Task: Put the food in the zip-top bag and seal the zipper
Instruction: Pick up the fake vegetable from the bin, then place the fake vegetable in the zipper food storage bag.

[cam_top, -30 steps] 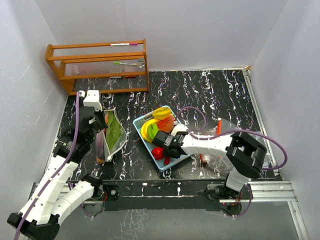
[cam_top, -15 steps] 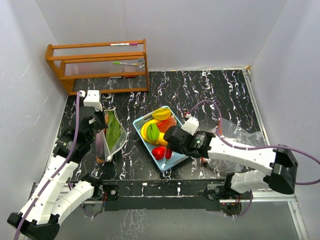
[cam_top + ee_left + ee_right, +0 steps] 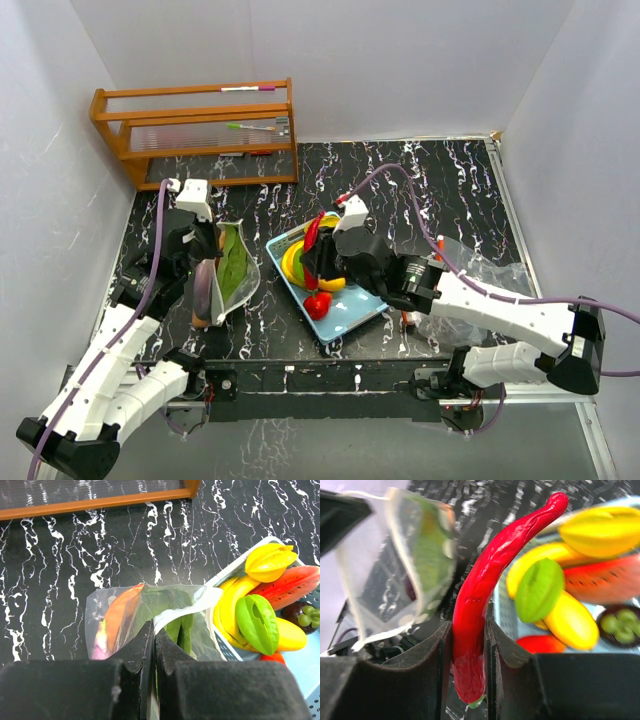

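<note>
A clear zip-top bag (image 3: 232,268) stands open at the left, with a green leafy piece, an orange piece and a purple piece inside (image 3: 125,612). My left gripper (image 3: 153,639) is shut on its white rim; from above it sits at the bag's left edge (image 3: 205,258). A long red chilli (image 3: 492,572) is pinched by its stem end in my right gripper (image 3: 468,647). It hangs over the basket's left end (image 3: 313,230), right of the bag. Bananas (image 3: 234,602), a green starfruit (image 3: 257,624), a yellow starfruit (image 3: 270,561) and a watermelon slice (image 3: 295,582) lie in the basket.
The light-blue basket (image 3: 350,318) sits mid-table, with a red piece (image 3: 318,303) at its near end. A wooden rack (image 3: 195,130) stands at the back left. Crumpled clear plastic (image 3: 480,275) lies at the right. White walls close in both sides.
My right gripper has risen out of the basket with the red chilli and swung left toward the bag. The left gripper and the bag's mouth have shifted slightly right.
</note>
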Controlling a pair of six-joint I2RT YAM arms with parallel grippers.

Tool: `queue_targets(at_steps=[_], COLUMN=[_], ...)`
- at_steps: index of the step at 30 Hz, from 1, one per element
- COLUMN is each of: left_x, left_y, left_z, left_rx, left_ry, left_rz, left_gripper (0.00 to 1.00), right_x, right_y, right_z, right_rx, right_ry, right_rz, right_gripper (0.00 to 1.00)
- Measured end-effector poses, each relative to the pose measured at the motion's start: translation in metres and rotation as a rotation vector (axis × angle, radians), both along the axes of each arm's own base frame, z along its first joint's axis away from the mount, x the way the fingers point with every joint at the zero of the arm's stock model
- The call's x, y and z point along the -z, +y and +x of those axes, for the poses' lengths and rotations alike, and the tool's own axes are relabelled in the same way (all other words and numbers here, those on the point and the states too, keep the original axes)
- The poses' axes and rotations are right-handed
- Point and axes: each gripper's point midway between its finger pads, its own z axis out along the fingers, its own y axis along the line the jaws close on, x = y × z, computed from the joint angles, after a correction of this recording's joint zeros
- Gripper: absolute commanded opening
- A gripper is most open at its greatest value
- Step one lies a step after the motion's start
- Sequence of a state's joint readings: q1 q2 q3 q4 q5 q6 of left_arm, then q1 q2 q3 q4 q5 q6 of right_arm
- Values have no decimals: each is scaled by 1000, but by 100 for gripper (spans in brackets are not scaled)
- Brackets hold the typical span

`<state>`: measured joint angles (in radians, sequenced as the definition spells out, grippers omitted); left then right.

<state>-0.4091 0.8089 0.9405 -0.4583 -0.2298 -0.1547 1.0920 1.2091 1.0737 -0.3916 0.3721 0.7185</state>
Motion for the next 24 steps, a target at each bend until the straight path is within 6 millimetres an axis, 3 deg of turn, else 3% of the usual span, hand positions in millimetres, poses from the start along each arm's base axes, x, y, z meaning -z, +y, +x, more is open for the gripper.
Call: queue_targets(at_steps=[6,11,15,19,24], left_x=[1,2,2,2,1], left_y=[-9,-12,-13,-13,-12], left_z=[-3,-3,-4,-4,-4], left_rx=[35,49,51,51,49], left_ry=[17,30,31,31,26], left_rz=[-35,-44,-49,-49,-49], left_gripper=[0,0,0,0,0], right_x=[-30,-31,-23,-29,-33], right_y=[53,103,122,129,137], right_z=[-5,-27,-52,-73,-79], right_rx=[-226,-464,-621,-734,-765], right_ry=[-95,-71,-10,34,87], right_rz=[86,166,215,273,310], right_gripper=[16,16,16,16,16])
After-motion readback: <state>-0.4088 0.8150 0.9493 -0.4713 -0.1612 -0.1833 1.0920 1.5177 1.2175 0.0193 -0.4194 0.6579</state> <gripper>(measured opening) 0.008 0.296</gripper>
